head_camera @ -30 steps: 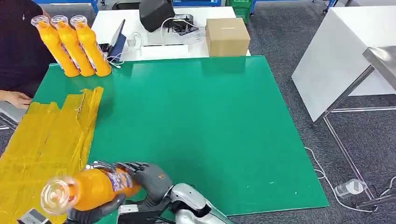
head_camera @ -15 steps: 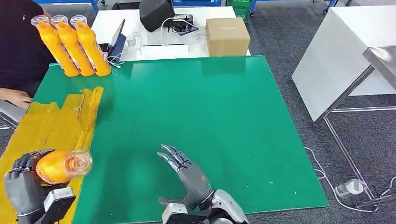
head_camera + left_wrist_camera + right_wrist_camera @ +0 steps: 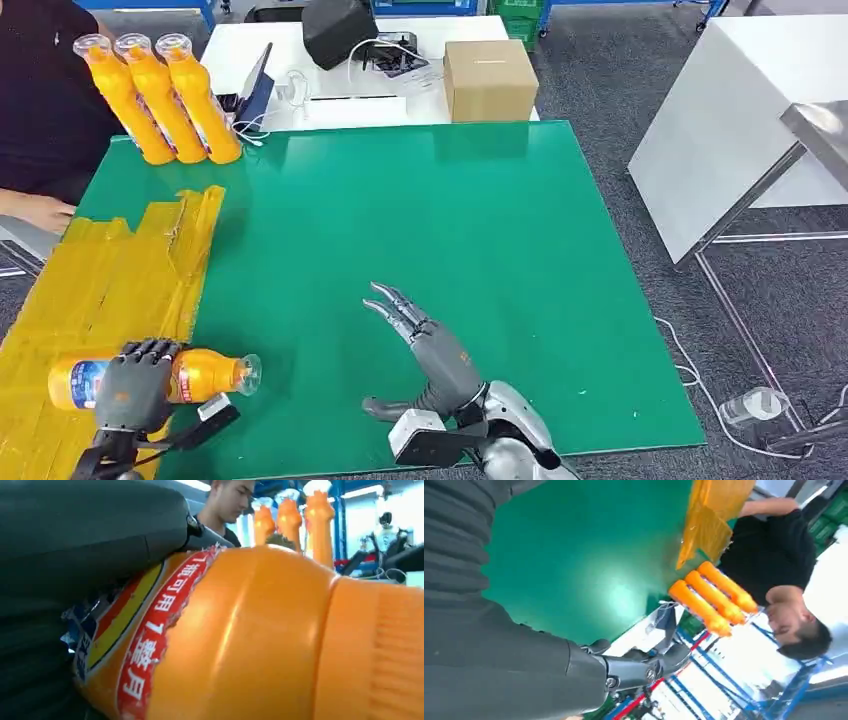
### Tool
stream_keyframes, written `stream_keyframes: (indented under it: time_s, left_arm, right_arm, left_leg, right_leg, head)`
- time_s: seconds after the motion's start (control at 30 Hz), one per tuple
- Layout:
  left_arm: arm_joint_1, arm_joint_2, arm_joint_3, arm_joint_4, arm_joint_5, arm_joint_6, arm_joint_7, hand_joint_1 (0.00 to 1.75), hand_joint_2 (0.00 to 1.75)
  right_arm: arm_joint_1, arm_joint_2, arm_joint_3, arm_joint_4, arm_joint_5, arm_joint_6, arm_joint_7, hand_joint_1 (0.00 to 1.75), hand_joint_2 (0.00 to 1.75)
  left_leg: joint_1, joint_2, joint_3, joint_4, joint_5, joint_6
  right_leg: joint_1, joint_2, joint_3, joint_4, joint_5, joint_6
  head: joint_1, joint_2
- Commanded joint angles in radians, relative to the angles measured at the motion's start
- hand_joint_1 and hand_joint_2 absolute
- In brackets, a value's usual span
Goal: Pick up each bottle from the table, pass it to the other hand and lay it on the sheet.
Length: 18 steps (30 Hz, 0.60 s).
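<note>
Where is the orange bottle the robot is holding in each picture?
Head view: the held bottle lies sideways at bottom left, over the edge of the yellow sheet, in the left hand.
Left wrist view: the same bottle is seen close up and takes up most of the picture.
Right wrist view: I can't find it here.
Shared landmark: the three standing bottles.

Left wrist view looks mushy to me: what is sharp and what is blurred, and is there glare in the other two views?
Left wrist view: the held bottle fills the frame at close range, soft-edged, its label just readable; background bottles washed out by backlight. Right wrist view: a pale glare patch on the mat, far background overexposed. Head view: evenly lit, sharp, only a faint sheen on the mat.
</note>
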Motion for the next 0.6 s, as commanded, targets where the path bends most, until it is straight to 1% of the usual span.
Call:
stream_keyframes:
  time_s: [0.03, 0.13, 0.17, 0.2, 0.23, 0.27, 0.3, 0.33, 0.43, 0.5, 0.53, 0.6]
  left_arm:
    - [-0.013, 0.095, -0.118, 0.22, 0.006, -0.049, 0.006, 1.75, 1.75]
    - [-0.013, 0.095, -0.118, 0.22, 0.006, -0.049, 0.006, 1.75, 1.75]
    - [-0.006, 0.097, -0.126, 0.205, -0.003, -0.045, 0.026, 1.75, 1.75]
    - [-0.002, 0.102, -0.134, 0.2, -0.022, -0.047, 0.059, 1.54, 1.75]
    - [-0.001, 0.098, -0.131, 0.193, -0.07, -0.01, 0.131, 0.0, 1.75]
    - [-0.014, 0.099, -0.14, 0.208, -0.082, -0.037, 0.154, 0.0, 1.75]
    - [-0.015, 0.098, -0.13, 0.203, -0.047, -0.037, 0.138, 0.0, 1.75]
    - [-0.009, 0.101, -0.128, 0.189, -0.046, -0.029, 0.136, 0.0, 0.0]
    - [0.03, 0.109, -0.113, 0.12, 0.0, -0.022, 0.089, 0.0, 0.0]
    - [0.056, 0.11, -0.106, 0.059, 0.032, -0.055, 0.061, 0.0, 0.0]
    - [0.065, 0.113, -0.106, 0.035, 0.044, -0.074, 0.048, 0.0, 0.0]
    - [0.077, 0.11, -0.099, -0.011, 0.079, -0.097, 0.022, 0.0, 0.0]
  right_arm:
    - [-0.048, -0.014, -0.009, 0.045, -0.005, 0.01, -0.002, 0.0, 1.75]
    - [-0.048, -0.014, -0.009, 0.045, -0.005, 0.01, -0.002, 0.0, 1.75]
    - [-0.048, -0.013, -0.008, 0.045, -0.005, 0.01, -0.002, 0.0, 1.75]
    - [-0.05, -0.012, -0.008, 0.048, -0.005, 0.01, -0.002, 0.0, 1.75]
    - [-0.049, -0.01, -0.01, 0.05, -0.005, 0.011, 0.0, 0.0, 1.75]
    - [-0.05, -0.006, -0.012, 0.052, -0.005, 0.011, 0.003, 0.0, 1.75]
    - [-0.05, -0.005, -0.014, 0.055, -0.005, 0.011, 0.003, 0.0, 1.75]
    - [-0.049, -0.004, -0.016, 0.057, -0.005, 0.01, 0.003, 0.0, 1.75]
    - [-0.049, -0.007, -0.018, 0.059, -0.004, 0.009, 0.003, 0.0, 1.75]
    - [-0.049, -0.006, -0.023, 0.06, -0.005, 0.01, 0.003, 0.0, 1.75]
    - [-0.048, -0.005, -0.026, 0.061, -0.005, 0.011, 0.003, 0.0, 1.75]
    - [-0.048, -0.002, -0.031, 0.063, -0.003, 0.016, 0.003, 0.0, 1.75]
  left_leg:
    - [-0.002, 0.005, 0.007, -0.003, 0.0, 0.0]
    - [-0.002, 0.005, 0.009, -0.003, 0.0, 0.0]
    - [-0.002, 0.008, 0.007, -0.004, 0.002, 0.0]
    - [-0.002, 0.007, 0.01, -0.003, 0.0, 0.0]
    - [-0.001, 0.005, 0.013, -0.003, -0.001, -0.001]
    - [-0.002, 0.007, 0.011, -0.004, 0.0, -0.001]
    - [-0.001, 0.006, 0.014, -0.003, -0.001, -0.001]
    - [-0.001, 0.005, 0.013, -0.003, -0.001, -0.002]
    - [-0.001, 0.007, 0.013, -0.004, 0.0, -0.002]
    - [-0.001, 0.008, 0.014, -0.004, 0.0, -0.001]
    - [-0.001, 0.008, 0.015, -0.004, -0.001, -0.002]
    - [-0.001, 0.004, 0.018, -0.003, -0.001, -0.002]
  right_leg:
    - [-0.002, 0.005, 0.005, -0.001, 0.001, -0.001]
    - [-0.001, 0.004, 0.008, 0.0, 0.001, -0.002]
    - [-0.001, 0.007, 0.004, -0.001, 0.003, -0.003]
    - [-0.001, 0.007, 0.006, 0.0, 0.001, -0.003]
    - [-0.001, 0.005, 0.007, 0.0, -0.001, -0.003]
    - [-0.001, 0.007, 0.003, 0.0, 0.002, -0.003]
    - [-0.001, 0.006, 0.003, 0.0, 0.0, -0.003]
    - [-0.001, 0.005, 0.002, 0.001, 0.0, -0.004]
    - [-0.001, 0.007, 0.001, 0.001, 0.0, -0.004]
    - [-0.001, 0.008, 0.005, 0.001, 0.0, -0.004]
    - [0.0, 0.008, 0.011, 0.001, -0.001, -0.004]
    - [-0.001, 0.004, 0.015, 0.002, -0.002, -0.003]
  head:
    - [-0.001, 0.0]
    - [0.0, 0.0]
    - [0.0, 0.0]
    - [0.0, 0.0]
    - [0.0, 0.0]
    - [0.0, 0.0]
    - [0.0, 0.0]
    - [0.0, 0.0]
    - [0.0, 0.0]
    - [0.0, 0.0]
    - [0.0, 0.0]
    - [0.0, 0.0]
